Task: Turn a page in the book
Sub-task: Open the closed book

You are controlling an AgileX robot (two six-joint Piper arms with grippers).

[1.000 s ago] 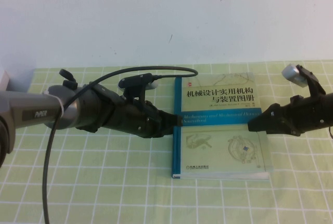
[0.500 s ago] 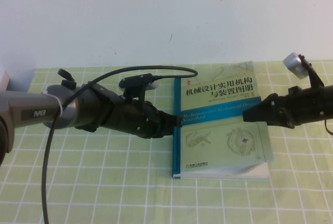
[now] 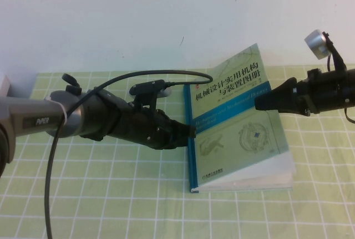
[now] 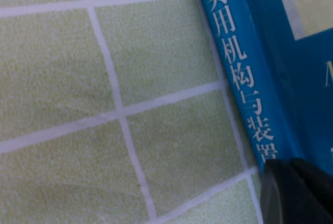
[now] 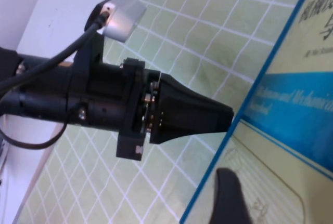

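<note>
Black Chinese title 机械设计实用机构与装置图册 on the book (image 3: 238, 122) cover; matching characters along its teal spine.

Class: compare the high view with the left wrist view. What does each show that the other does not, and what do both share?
Only the high view shows the whole book with its front cover tilted up off the whitish pages, the right hand at the raised cover's face, and the left hand against the spine side. Only the left wrist view shows the white title characters running along the teal spine, with a dark fingertip on it. Both share the teal spine and the green checked tablecloth.
</note>
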